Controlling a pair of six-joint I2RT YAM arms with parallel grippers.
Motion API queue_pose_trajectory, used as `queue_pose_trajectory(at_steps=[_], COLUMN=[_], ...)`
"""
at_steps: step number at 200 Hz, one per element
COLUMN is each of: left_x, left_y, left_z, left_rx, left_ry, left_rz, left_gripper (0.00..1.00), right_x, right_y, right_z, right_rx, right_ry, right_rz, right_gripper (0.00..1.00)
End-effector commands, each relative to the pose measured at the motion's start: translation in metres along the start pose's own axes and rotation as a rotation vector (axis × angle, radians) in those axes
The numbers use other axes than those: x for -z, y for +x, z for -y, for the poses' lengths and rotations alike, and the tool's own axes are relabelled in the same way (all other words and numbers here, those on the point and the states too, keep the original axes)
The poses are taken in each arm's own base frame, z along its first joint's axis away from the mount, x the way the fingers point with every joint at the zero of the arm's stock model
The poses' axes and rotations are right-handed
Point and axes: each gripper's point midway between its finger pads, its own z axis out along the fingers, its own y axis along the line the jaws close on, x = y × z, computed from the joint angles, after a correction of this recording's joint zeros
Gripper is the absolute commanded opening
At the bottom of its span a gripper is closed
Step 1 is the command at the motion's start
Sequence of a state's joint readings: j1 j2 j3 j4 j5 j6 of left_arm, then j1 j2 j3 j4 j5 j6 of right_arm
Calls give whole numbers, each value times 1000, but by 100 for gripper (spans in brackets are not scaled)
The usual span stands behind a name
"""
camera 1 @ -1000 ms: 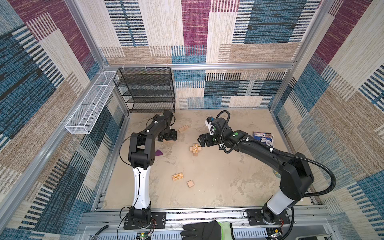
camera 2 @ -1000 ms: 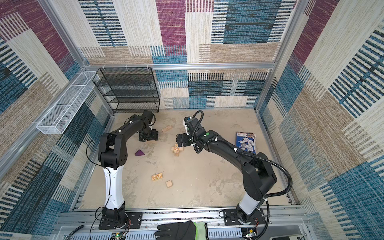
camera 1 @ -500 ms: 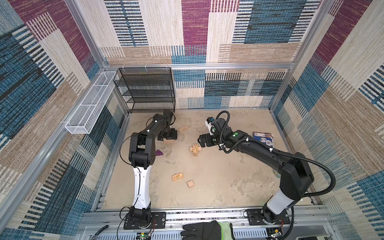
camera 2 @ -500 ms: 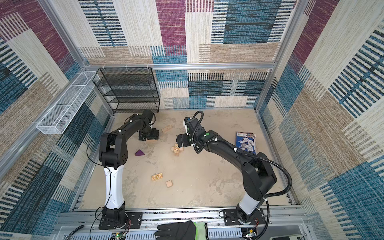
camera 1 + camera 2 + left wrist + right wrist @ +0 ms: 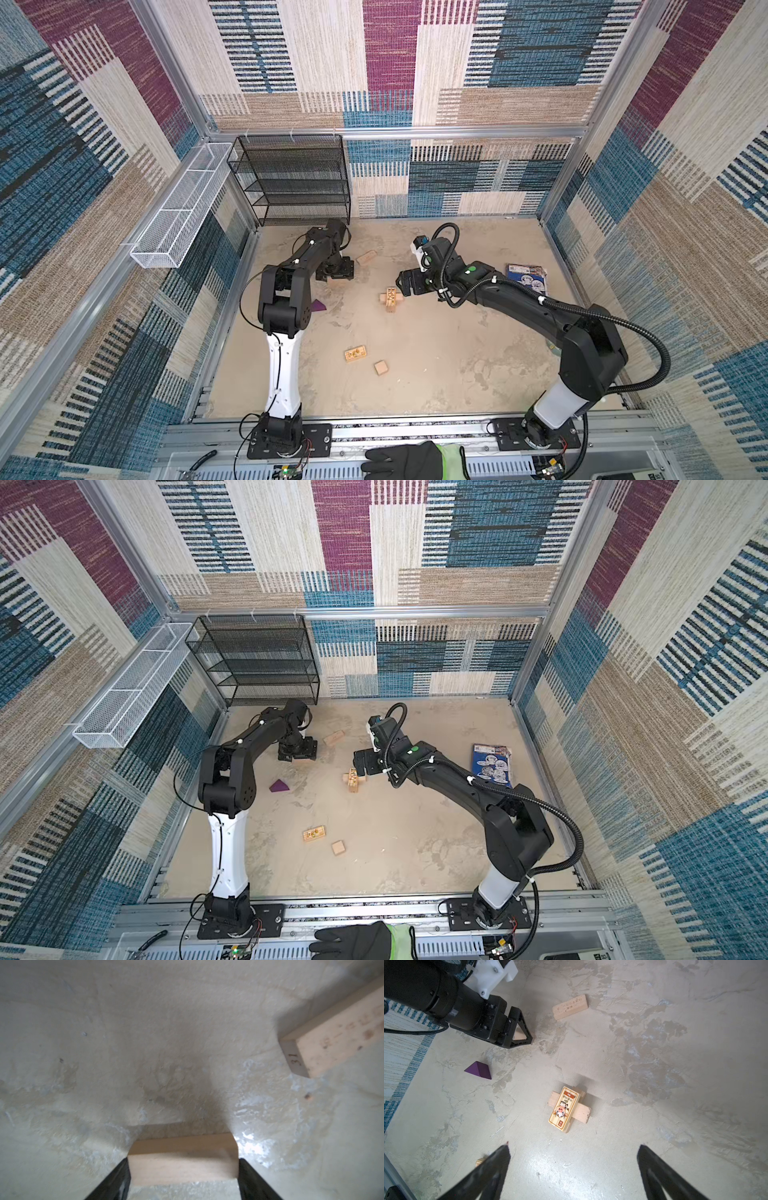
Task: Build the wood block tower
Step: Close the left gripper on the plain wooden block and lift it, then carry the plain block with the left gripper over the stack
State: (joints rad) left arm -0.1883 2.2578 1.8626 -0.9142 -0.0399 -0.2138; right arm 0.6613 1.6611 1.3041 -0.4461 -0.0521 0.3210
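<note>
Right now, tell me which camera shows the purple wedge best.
The right wrist view: the purple wedge lies close, whole and unblocked, its sloped faces clear. Both top views show only a tiny purple speck. The left wrist view misses it.

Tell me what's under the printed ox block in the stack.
The printed block lies crosswise on a plain block, whose two ends stick out. A corner of another pale piece shows lower down; the rest is covered.

Your tower [image 5: 390, 298] stands mid-table: tan blocks crossed, ox-print block [image 5: 564, 1108] flat on top. Purple wedge [image 5: 318, 306] lies left, plain brick [image 5: 366, 257] far, printed brick [image 5: 354, 354] and cube [image 5: 380, 367] near — held brick [image 5: 182, 1165] far left.
</note>
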Motion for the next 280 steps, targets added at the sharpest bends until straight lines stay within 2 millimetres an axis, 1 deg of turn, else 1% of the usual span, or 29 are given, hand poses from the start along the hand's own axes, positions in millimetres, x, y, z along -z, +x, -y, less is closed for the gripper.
queue_pose_trajectory(at_steps=[1, 46, 78, 108, 139, 178, 219, 252, 280], left_x=[1, 8, 16, 32, 53, 74, 92, 106, 116], left_y=[2, 1, 5, 10, 16, 32, 53, 67, 76], left_z=[2, 4, 5, 7, 18, 45, 80, 108, 126], left_rx=[-11, -7, -2, 1, -4, -42, -103, -147, -162], left_ry=[15, 26, 37, 50, 79, 105, 134, 163, 195], left_rz=[-12, -1, 2, 22, 47, 62, 68, 76, 83], left_gripper=[67, 67, 67, 66, 66, 66, 66, 66, 66], right_x=[2, 4, 6, 10, 13, 18, 26, 26, 27], right_y=[-4, -4, -5, -6, -6, -6, -5, 0, 2], right_z=[-1, -1, -1, -2, -3, 0, 10, 16, 20], right_rx=[-4, -4, -9, -14, -24, -33, -28, -29, -28], right_ry=[-6, -3, -4, -11, -16, -4, 44, 67, 86], right_rz=[17, 21, 27, 36, 43, 59, 84, 81, 84], right_gripper=[98, 98, 98, 98, 98, 97, 98, 98, 98])
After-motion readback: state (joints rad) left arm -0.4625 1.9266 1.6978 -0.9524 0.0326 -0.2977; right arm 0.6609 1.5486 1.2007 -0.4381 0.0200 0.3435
